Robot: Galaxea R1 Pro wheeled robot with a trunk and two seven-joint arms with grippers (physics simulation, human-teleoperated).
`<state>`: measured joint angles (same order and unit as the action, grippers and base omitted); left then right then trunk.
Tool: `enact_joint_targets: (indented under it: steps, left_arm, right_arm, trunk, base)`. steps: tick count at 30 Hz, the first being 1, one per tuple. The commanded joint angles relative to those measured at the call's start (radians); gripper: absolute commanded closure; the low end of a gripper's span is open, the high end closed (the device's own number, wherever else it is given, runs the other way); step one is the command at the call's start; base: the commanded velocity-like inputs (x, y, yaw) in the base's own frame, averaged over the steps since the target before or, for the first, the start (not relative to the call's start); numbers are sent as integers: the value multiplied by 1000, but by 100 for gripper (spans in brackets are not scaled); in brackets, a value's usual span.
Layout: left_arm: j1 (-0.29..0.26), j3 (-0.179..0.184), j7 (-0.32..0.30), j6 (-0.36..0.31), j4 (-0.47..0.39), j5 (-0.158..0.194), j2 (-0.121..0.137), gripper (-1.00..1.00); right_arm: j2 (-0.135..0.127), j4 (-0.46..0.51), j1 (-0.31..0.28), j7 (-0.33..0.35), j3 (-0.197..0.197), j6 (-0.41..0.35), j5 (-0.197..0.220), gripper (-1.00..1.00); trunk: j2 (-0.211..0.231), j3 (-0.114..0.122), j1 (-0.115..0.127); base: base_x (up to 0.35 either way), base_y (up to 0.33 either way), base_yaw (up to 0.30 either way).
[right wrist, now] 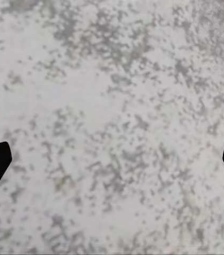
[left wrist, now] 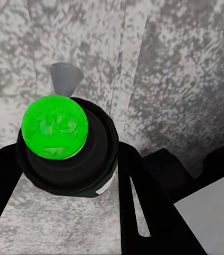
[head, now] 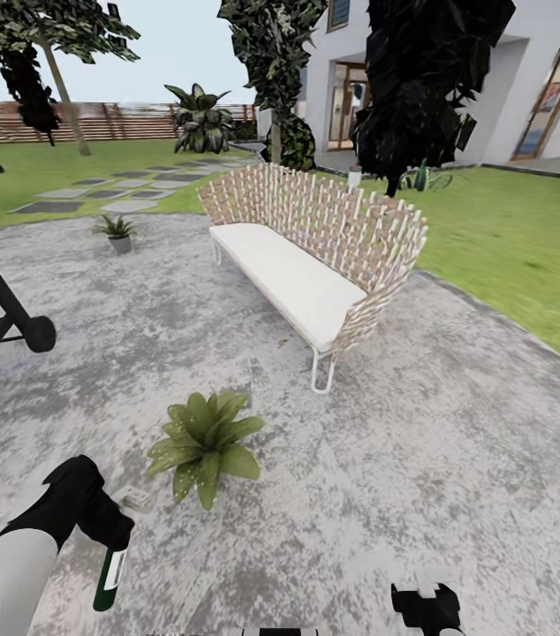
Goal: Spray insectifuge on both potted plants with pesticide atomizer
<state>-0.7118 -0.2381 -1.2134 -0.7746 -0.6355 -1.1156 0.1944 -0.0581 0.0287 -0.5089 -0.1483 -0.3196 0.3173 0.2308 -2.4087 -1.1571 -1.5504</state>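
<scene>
Standing on mottled grey patio (head: 457,459) beside wicker sofa (head: 315,256), with lawn behind. Clamping left gripper (head: 110,530) around pesticide atomizer (head: 110,574), bottle hanging down near broad-leaved potted plant (head: 205,442); green end (left wrist: 54,126) facing left wrist camera. Leaving smaller spiky plant (head: 118,231) well apart, near patio's far edge. Keeping right gripper (head: 427,609) spread over bare paving, grasping nothing. Likely handling light, rigid, slick plastic; gripping mid-body seeming safest.

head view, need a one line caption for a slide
Left gripper holds the pesticide atomizer beside the broad-leaved potted plant on the grey patio, wicker bench behind.
</scene>
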Motion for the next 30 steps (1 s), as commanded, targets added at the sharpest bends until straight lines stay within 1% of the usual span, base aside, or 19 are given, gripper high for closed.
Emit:
enact_joint_targets:
  steps: [1, 6, 13, 15, 17, 21, 30]
  left_arm:
    - [0, -4, -9, -8, -1, -9, -1, 100]
    - [-1, -5, -9, -8, -1, -9, 1, 100]
    - [-1, -6, -9, -8, -1, -9, 1, 100]
    - [-1, -6, -9, -8, -1, -9, 2, 100]
    - [0, -6, -9, -8, 0, -9, 2, 100]
    - [0, -6, -9, -8, 0, -9, 1, 100]
    - [-7, -2, -17, -10, -1, -7, -1, 100]
  right_arm:
    - [0, 0, 0, -2, -9, 2, 8, -100]
    - [1, 1, 0, -2, -9, 2, 10, -100]
    - [-9, -1, 1, 0, -9, 2, 7, -100]
    - [-9, 0, 1, 0, -9, 2, 8, -100]
    - [-1, 0, 1, 0, -9, 2, 8, -100]
    - [0, 0, 1, -1, -9, 2, 10, -100]
    - [0, 1, 1, -2, -9, 2, 10, -100]
  trunk:
    - [0, -1, 0]
    - [0, -1, 0]
    - [0, -1, 0]
    - [0, -1, 0]
    - [0, -1, 0]
    - [0, -1, 0]
    - [0, -1, 0]
  base:
    - [53, -272, 278]
    - [134, -244, 84]
    - [178, -214, 1]
    - [59, -92, 0]
    - [11, -17, 0]
    - [0, -1, 18]
    - [22, -32, 248]
